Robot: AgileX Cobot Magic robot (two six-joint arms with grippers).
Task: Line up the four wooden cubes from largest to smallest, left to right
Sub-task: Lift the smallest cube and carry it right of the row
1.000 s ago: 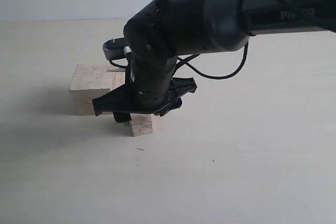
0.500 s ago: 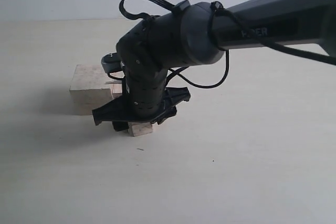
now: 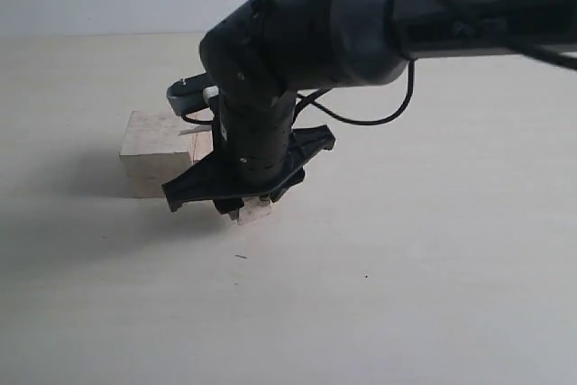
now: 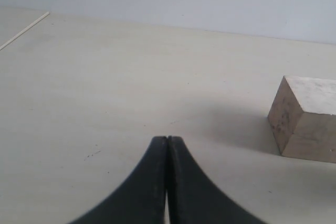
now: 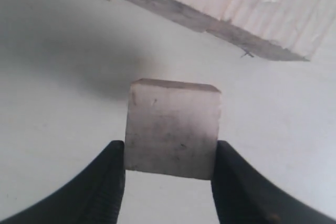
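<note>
No text, label, brand, number or sign can be read in any view. The black arm link (image 3: 487, 6) behind the right gripper (image 3: 245, 209) shows plain dark casing (cables (image 3: 365, 123) loop about it). The small cube (image 5: 173, 129) between its fingers bears only smudges.

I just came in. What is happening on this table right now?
The right gripper reaches across the middle and is shut on a small wooden cube, pinched between its fingers close by the big cube. The left gripper is shut on nothing, high over the table. The arm hides part of the scene, so the row cannot be judged.
</note>
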